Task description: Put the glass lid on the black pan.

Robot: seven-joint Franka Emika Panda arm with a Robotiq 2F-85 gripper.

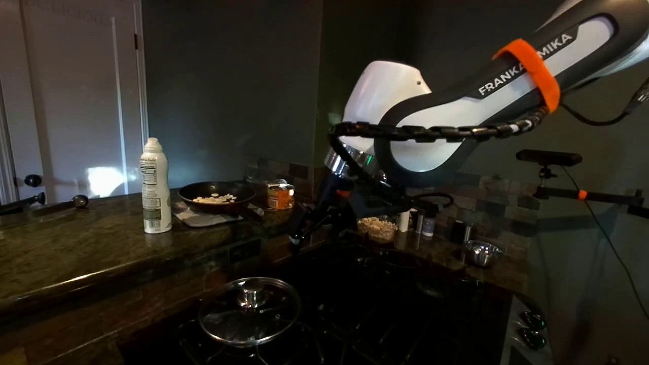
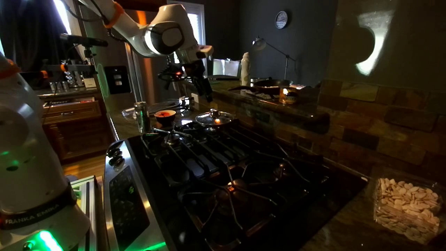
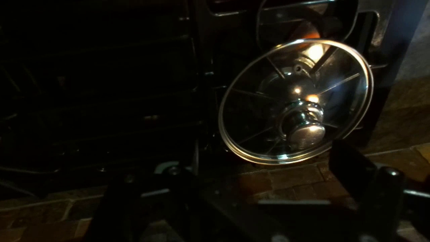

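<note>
Glass lid (image 1: 250, 317) lay on the stove (image 2: 148, 202), black pan (image 1: 217, 188) sat up on the stone ledge (image 1: 76, 243)

Knob (image 1: 252, 296) up, the lid rested over a burner grate (image 3: 379, 66), close to the tiled wall (image 1: 144, 306) beneath the ledge. That wall rose between the stove and the pan. The gripper (image 3: 265, 151) hung above the lid and apart from it; in the wrist view its dark fingers (image 3: 351, 164) stood well spread.

Up on the ledge the pan had close neighbours. A tall white bottle (image 1: 156, 187) stood upright beside it, and an orange-labelled can (image 1: 280, 197) stood near it on the opposite side. Beneath the pan was a flat pale item (image 1: 205, 218), too dim to name; inside lay some pale pieces (image 1: 215, 199). The pan's dark handle (image 2: 242, 88) reached toward the stove side of the ledge.

Further clutter stood around the stove. At the lid's end, in an exterior view, a small dark bowl (image 2: 165, 121) with something red in it stood beside a tall metallic cylinder (image 2: 142, 116). At the opposite end were a clear container (image 2: 397, 223) of light-coloured flat bits (image 2: 407, 198), several small jars (image 1: 428, 225) and a shiny metal bowl (image 1: 481, 255). Much of the stove top lay in deep shadow.
</note>
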